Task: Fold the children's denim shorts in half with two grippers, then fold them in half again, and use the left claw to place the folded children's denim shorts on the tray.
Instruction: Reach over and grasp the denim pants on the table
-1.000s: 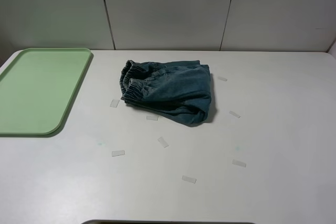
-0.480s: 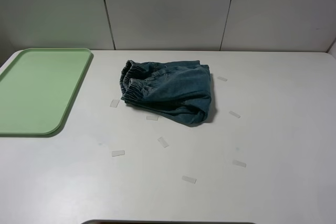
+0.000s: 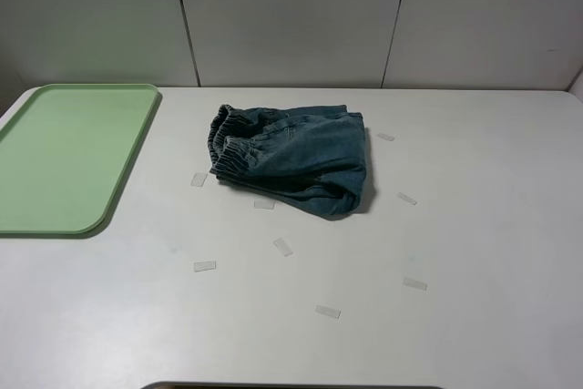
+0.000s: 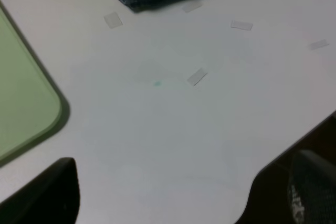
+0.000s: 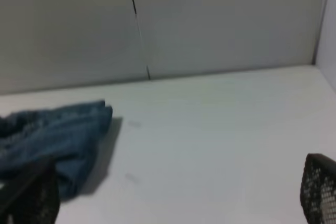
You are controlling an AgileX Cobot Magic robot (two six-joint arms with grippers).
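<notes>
The left end effector (image 4: 184,182) and right end effector (image 5: 176,192) are released, empty. Ahead of both lie the children's denim shorts (image 3: 291,157), perhaps folded, apart from the tray (image 3: 64,157).

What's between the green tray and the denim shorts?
One small tape strip near the shorts; otherwise bare table, seen in the exterior high view.

Soft even light, blurry wrist views
</notes>
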